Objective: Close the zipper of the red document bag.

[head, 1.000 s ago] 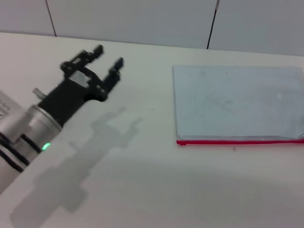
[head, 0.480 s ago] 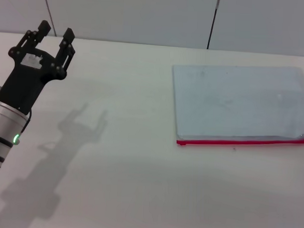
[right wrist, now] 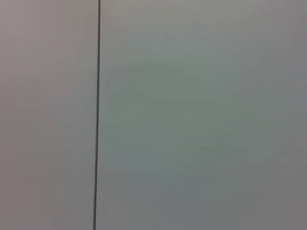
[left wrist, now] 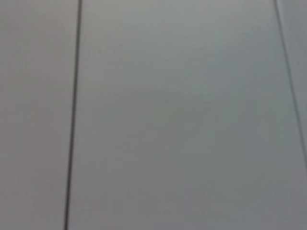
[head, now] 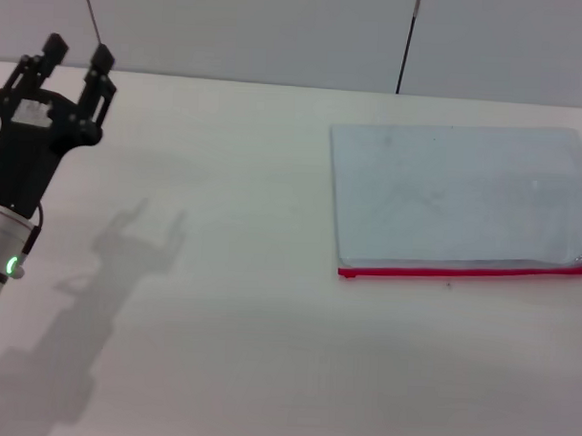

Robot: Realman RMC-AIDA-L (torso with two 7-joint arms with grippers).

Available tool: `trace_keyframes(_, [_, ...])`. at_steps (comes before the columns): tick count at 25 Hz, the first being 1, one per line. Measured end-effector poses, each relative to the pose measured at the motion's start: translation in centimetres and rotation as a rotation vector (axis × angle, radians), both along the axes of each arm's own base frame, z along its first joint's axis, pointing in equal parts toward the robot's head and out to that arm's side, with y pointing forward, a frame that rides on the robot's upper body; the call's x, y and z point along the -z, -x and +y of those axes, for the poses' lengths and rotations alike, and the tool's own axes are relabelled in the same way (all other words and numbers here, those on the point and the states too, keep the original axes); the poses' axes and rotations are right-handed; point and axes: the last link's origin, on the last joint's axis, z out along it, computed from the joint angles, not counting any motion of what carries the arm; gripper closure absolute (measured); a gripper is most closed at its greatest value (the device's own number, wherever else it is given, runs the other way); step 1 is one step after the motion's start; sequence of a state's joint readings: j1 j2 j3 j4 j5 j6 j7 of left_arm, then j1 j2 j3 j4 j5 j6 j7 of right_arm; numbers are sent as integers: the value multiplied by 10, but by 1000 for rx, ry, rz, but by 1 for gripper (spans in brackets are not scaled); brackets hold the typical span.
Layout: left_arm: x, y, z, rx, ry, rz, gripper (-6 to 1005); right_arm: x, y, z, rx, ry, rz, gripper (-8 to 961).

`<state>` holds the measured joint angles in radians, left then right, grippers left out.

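Observation:
The red document bag (head: 459, 197) lies flat on the white table at the right in the head view, a pale-blue translucent pouch. Its zipper (head: 461, 273) is the red strip along the pouch's near edge; the slider seems to sit at the far right end by the picture's border. My left gripper (head: 77, 55) is raised at the far left, well away from the bag, its black fingers open with nothing between them. The right gripper is out of view. Both wrist views show only grey wall panels.
A grey panelled wall (head: 278, 31) rises behind the table's (head: 240, 321) far edge. The left arm's shadow (head: 117, 260) falls on the tabletop below the gripper.
My left arm has swung left and back, away from the bag, over the last second. The gripper stayed open. The bag has not moved.

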<state>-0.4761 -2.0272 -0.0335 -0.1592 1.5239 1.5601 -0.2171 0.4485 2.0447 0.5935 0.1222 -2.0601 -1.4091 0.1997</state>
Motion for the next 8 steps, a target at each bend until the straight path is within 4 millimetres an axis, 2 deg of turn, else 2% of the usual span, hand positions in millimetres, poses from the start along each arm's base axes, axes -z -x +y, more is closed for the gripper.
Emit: trace_keyframes(8, [-3,3,0,-22,-23,-15,459,1,-1,-1,3,4,-2,267])
